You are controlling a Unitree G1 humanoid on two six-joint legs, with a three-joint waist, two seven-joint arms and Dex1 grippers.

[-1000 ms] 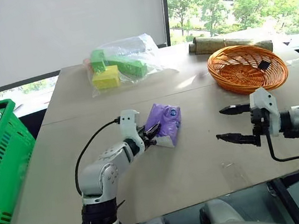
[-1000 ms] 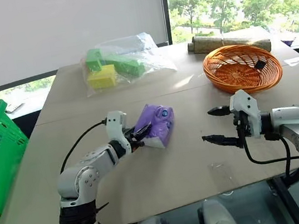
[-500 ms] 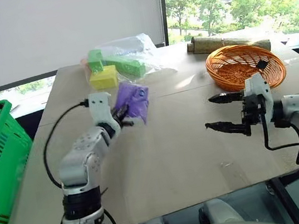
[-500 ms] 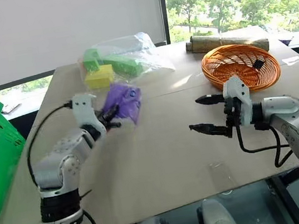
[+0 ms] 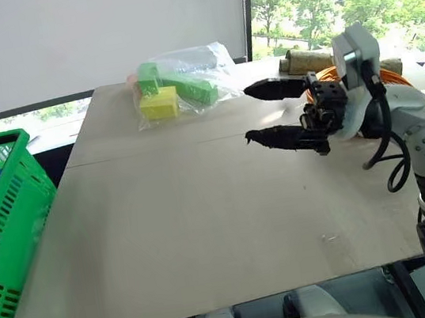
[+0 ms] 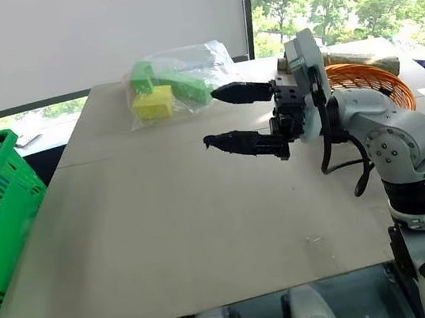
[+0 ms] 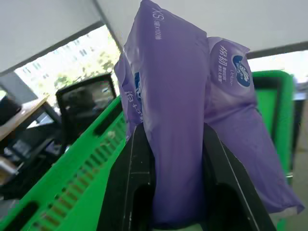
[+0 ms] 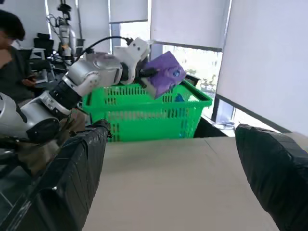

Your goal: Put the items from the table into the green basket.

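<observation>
My left gripper (image 7: pixel 175 159) is shut on the purple tissue pack (image 7: pixel 178 96), which stands up between its two black fingers. In the right wrist view the left gripper (image 8: pixel 147 77) holds the pack (image 8: pixel 163 74) in the air just above the rim of the green basket (image 8: pixel 144 113). That basket (image 5: pixel 6 222) stands off the table's left edge, with something blue inside. My right gripper (image 5: pixel 247 112) hangs open above the middle of the table (image 5: pixel 189 218), pointing left, with nothing between its fingers.
A clear bag of green and yellow blocks (image 5: pixel 178 88) lies at the table's back. An orange wicker basket (image 6: pixel 373 83) sits at the back right, partly behind my right arm. A person (image 8: pixel 14 43) sits beyond the green basket.
My left arm has lifted the tissue pack off the table and swung it left to the green basket. The right gripper rose and moved left, staying open.
</observation>
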